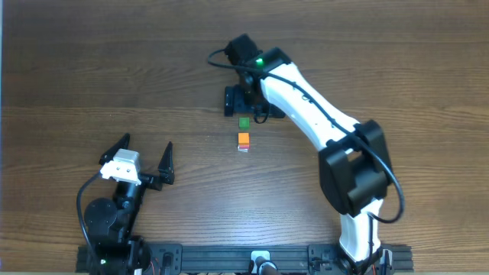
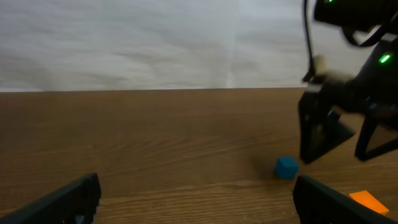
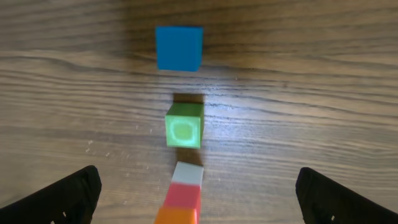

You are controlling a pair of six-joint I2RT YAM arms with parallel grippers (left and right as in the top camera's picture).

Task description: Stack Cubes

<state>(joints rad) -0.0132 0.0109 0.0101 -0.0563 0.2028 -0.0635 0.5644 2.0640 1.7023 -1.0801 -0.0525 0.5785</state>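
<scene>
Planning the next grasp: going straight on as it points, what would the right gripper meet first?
Probably the green cube, centred ahead; the nearby cube stack might be touched first, depth unclear.

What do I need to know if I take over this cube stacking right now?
Left tool: open, empty, low near its own base, away from the cubes.
Right tool: open, empty, held over the green cube.
Cubes: the green cube and the blue cube each sit alone on the table, in line with the stack.
Done: the stack looks like orange on red on white.
Left: add green, which is nearer the stack, then blue.
</scene>
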